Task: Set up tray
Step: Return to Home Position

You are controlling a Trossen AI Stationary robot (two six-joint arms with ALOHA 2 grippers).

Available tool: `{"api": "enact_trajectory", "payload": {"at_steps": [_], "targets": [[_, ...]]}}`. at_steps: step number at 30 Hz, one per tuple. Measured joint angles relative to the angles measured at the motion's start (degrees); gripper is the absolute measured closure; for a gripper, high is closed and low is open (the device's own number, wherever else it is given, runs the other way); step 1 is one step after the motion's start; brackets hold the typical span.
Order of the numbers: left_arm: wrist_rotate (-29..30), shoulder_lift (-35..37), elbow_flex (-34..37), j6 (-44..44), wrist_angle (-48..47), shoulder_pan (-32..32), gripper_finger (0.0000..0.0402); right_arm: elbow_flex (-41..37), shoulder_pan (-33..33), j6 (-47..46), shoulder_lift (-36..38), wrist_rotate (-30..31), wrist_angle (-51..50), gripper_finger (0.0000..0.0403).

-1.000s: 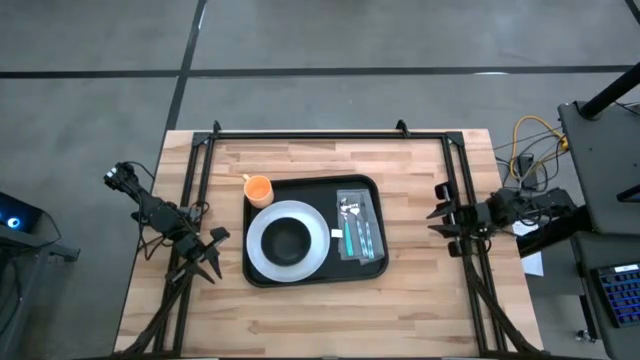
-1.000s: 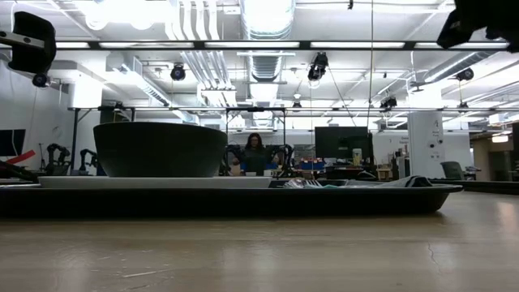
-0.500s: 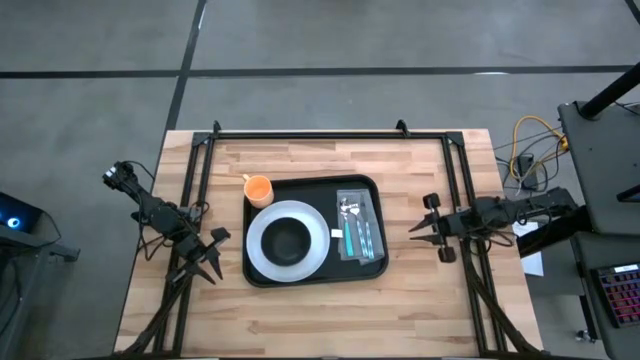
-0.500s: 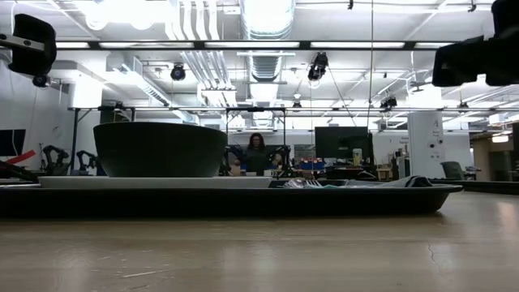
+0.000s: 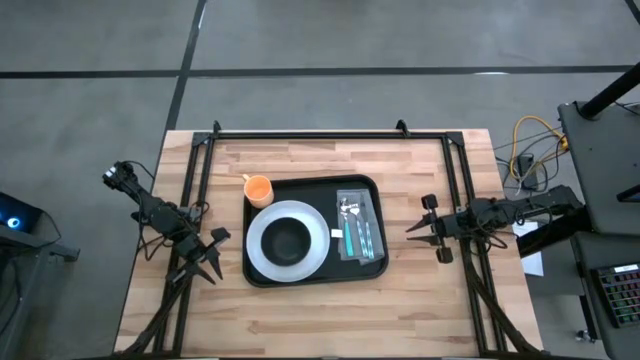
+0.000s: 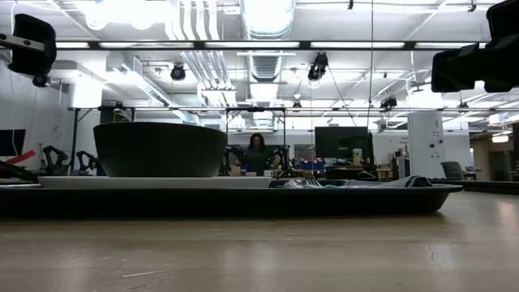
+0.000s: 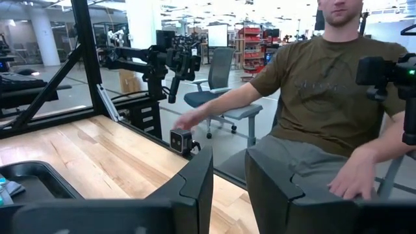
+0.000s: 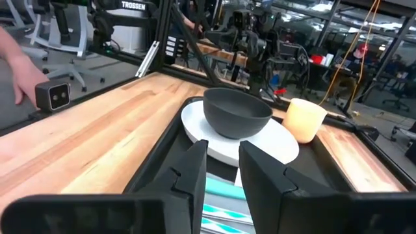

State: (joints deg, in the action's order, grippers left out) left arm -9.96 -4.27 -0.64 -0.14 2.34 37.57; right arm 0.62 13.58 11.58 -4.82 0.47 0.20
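Note:
The black tray (image 5: 372, 190) lies mid-table and carries a white plate (image 5: 262, 262) with a dark bowl (image 5: 287, 240) on it, an orange cup (image 5: 258, 189) at its far left corner, and teal-handled cutlery (image 5: 358, 228) on a grey napkin at its right side. My right gripper (image 5: 413, 235) hovers open just right of the tray, pointing at it. Its wrist view shows the bowl (image 8: 237, 112), cup (image 8: 305, 117) and tray rim (image 8: 156, 162) ahead of the gripper (image 8: 223, 153). My left gripper (image 5: 218, 256) waits open, left of the tray.
A person (image 7: 325, 84) sits beyond the table's near edge, one hand (image 8: 19, 71) close to the small table-edge camera (image 8: 52, 95). Black frame rails (image 5: 330, 134) run along the far, left and right edges. Bare wood lies near and far of the tray.
My right gripper has moved toward the table's left edge, from over the right frame rail to a spot close beside the tray's right rim, and has come lower in the low view. The tray and its things have stayed put.

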Motion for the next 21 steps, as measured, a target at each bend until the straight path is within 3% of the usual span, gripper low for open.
{"api": "enact_trajectory", "payload": {"at_steps": [21], "targets": [[0.02, 0.00, 0.00, 0.00, -0.01, -0.01, 0.0331, 0.01, 0.00, -0.05, -0.22, 0.09, 0.01, 0.0330]]}}
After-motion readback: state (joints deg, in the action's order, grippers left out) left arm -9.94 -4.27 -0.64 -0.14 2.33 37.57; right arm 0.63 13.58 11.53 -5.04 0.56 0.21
